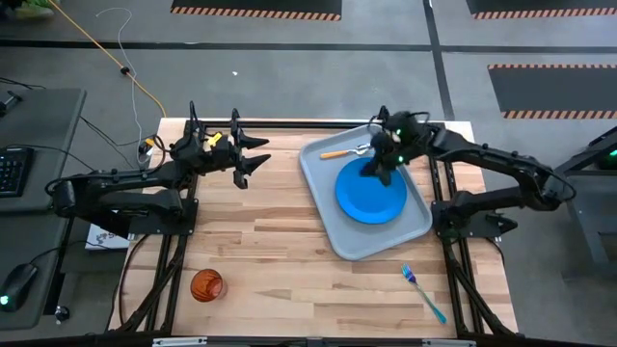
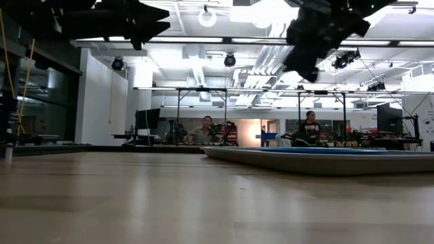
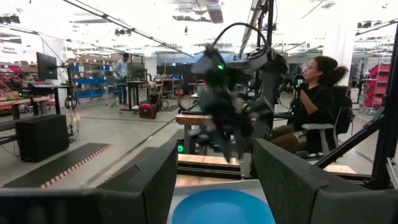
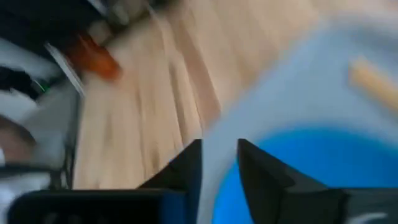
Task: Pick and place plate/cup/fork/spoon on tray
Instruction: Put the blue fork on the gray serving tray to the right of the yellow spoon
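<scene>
The blue plate (image 1: 371, 195) lies flat in the pale tray (image 1: 333, 226) at the table's right. The orange-handled spoon (image 1: 342, 151) lies in the tray's far end. On the bare table, the red-orange cup (image 1: 205, 285) stands near the front left and the blue fork (image 1: 422, 292) lies near the front right. My right gripper (image 1: 379, 176) (image 4: 219, 168) hangs above the plate's far edge, pointing down at a slant. It is open by a narrow gap and holds nothing. My left gripper (image 1: 253, 159) (image 3: 217, 186) is raised left of the tray, half open and empty.
In the low view both grippers (image 2: 152, 24) (image 2: 305, 68) hang well above the table. Bare wood lies between the tray and the cup. People sit in the room beyond the table's far side. Cables and a keyboard lie off the table's left edge.
</scene>
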